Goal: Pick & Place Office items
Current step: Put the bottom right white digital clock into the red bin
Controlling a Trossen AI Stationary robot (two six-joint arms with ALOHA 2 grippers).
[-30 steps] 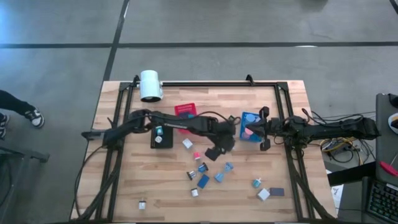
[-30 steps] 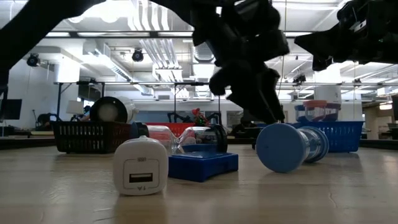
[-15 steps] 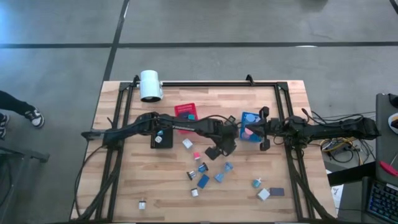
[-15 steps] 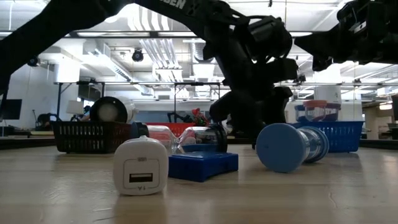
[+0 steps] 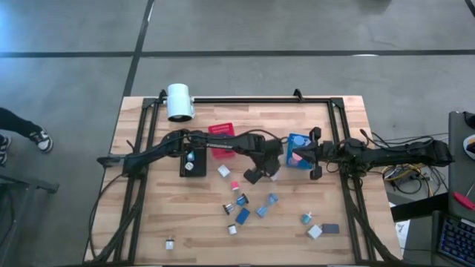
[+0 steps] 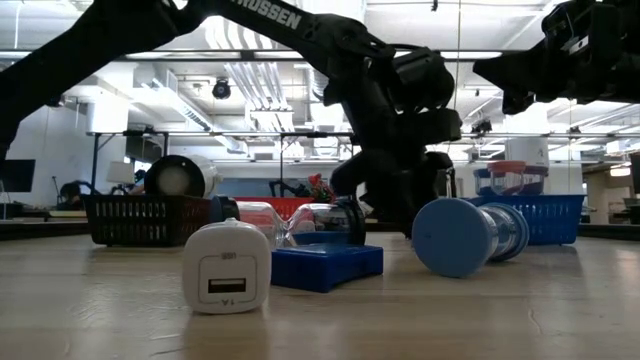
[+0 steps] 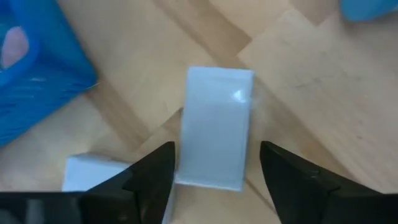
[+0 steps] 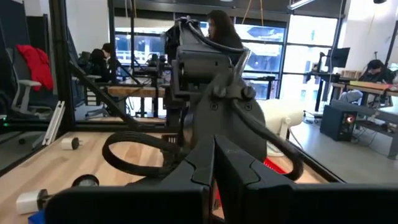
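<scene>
The office items lie scattered on the wooden table (image 5: 148,215): small white, pink and blue pieces such as a white block (image 5: 223,170) and a blue piece (image 5: 243,216). My left gripper (image 5: 260,173) points steeply down near the blue bin (image 5: 297,150). It is open, with a pale rectangular block (image 7: 214,127) lying flat on the wood between its fingers (image 7: 149,180). A narrow gap shows on each side of the block. My right gripper (image 8: 214,163) is shut and empty, held level above the table's right side.
A red bin (image 5: 221,133) and a black bin (image 5: 193,165) stand left of the blue one, and a big white cylinder (image 5: 179,101) at the far left. In the low view a white plug-like block (image 6: 227,267), a flat blue piece (image 6: 327,265) and a blue spool (image 6: 460,236) lie in front.
My left gripper has sunk toward the table and shifted a little toward the far edge and the blue bin. It now stands low over the pale block.
</scene>
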